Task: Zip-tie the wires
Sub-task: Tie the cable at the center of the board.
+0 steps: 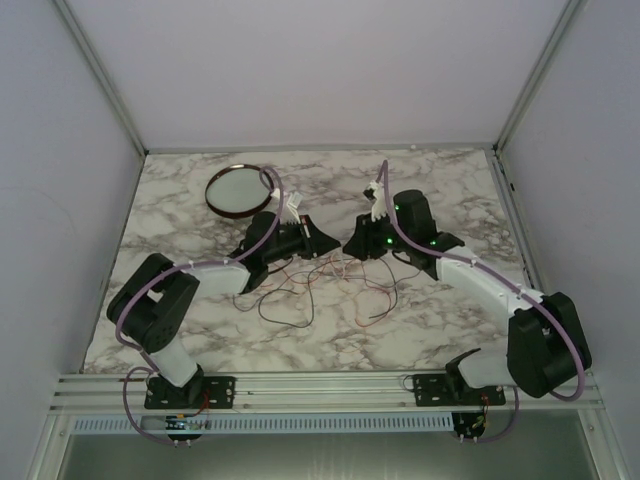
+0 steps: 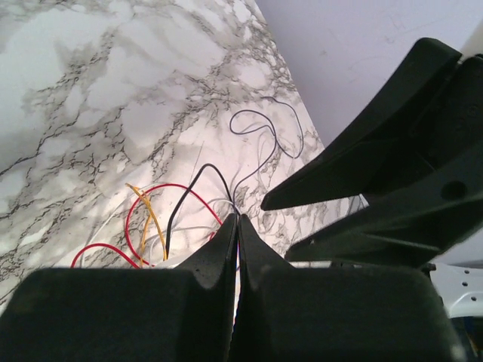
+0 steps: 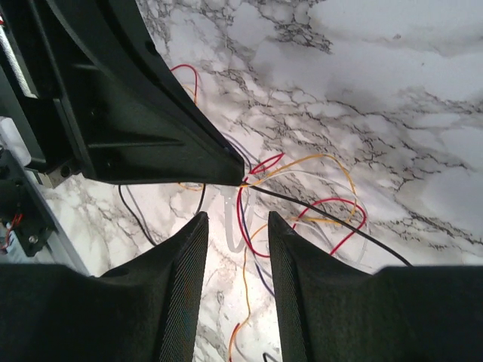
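Marble table (image 1: 180, 200) carries the wires (image 1: 318, 283), tangled between both arms. Left gripper (image 2: 235, 226): fingers pressed together, pinching several strands at the tip. Right gripper (image 3: 235, 220): fingers spread, gripping nothing. Only the wrist views show yellow among the red and black.

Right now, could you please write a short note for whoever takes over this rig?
Left gripper: shut, pinching the wires at its tip.
Right gripper: open, empty, facing the left one at close range.
Wires: gathered at that pinch, the rest sprawling loose on the table.
Done: strands gathered. Left: no tie visibly closed around them, so the zip-tying remains.
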`<state>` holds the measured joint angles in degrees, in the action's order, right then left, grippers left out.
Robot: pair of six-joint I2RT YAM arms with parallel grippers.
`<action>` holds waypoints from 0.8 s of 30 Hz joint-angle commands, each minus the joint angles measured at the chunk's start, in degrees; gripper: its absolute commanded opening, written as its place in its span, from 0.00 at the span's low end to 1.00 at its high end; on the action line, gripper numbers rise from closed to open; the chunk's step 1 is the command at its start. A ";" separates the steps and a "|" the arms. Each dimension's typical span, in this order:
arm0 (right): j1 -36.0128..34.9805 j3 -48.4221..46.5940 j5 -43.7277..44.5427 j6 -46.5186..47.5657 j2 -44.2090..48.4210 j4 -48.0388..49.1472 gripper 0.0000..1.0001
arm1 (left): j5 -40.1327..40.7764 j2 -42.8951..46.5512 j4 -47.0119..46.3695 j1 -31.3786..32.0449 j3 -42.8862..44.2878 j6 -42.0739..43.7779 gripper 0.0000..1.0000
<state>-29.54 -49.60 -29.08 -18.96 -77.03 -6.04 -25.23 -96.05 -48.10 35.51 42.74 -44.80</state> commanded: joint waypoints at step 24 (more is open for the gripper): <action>-5.57 2.31 8.93 -3.33 0.34 9.08 0.31 | 3.58 2.20 2.44 0.09 1.47 -9.96 0.00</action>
<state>-34.68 -47.83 -20.03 -22.50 -77.89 1.32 -22.09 -95.74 -45.93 35.53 42.96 -53.91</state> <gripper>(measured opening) 0.314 0.005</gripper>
